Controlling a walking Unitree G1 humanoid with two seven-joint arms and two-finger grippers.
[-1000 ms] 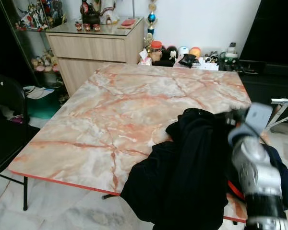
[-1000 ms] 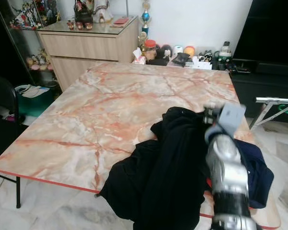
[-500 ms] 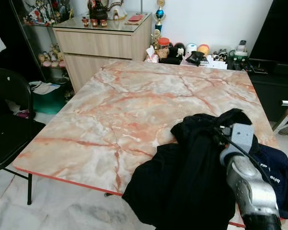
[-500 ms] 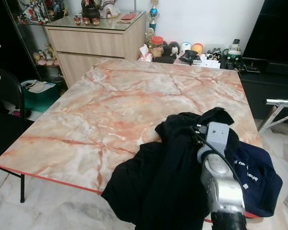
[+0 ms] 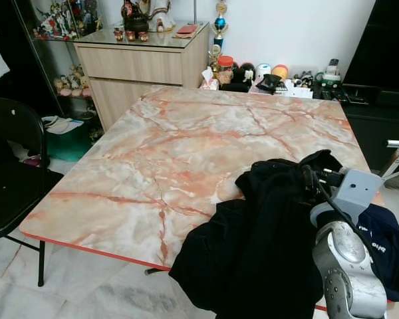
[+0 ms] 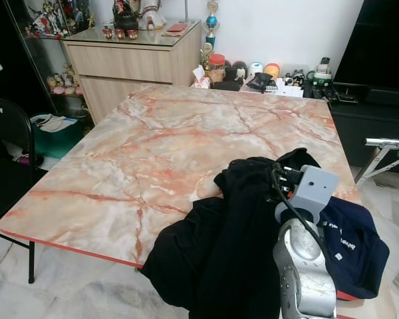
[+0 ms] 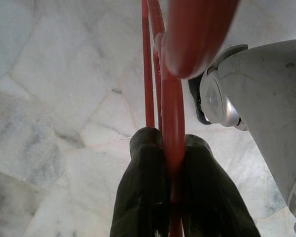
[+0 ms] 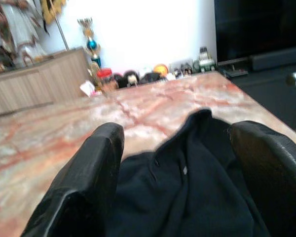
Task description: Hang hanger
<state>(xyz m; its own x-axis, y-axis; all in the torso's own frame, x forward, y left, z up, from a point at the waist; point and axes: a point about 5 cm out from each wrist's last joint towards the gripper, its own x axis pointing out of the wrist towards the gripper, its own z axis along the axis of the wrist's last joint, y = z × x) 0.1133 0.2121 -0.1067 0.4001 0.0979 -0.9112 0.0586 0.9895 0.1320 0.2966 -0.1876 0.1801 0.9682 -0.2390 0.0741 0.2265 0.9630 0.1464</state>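
At roughly five o'clock of the head views, right gripper: two black fingers spread wide, nothing held, poised over the collar of a black garment that lies heaped on the near right corner of the tabletop and spills over its front edge. Right arm: silver, rising from the lower edge, wrist block just above the cloth. Navy garment: with white print, just beside the black one at four o'clock, draped off the corner. Left gripper: fingers pinched tight on the thin bar of a red hanger, held low over the pale marble floor, so the task's thing is in the left arm's keeping and well apart from the clothes. Black chair: at nine o'clock, off the tabletop's left edge. Wooden cabinet: at eleven o'clock, figurines on top. Row of small jars and oddments: at twelve o'clock along the far edge. Hazards, as judged: closing on loose folds rather than the collar may lift both layers or drag the whole garment off the edge, since much of it already overhangs; the narrow pinch on the hanger could let it swing or twist when raised.
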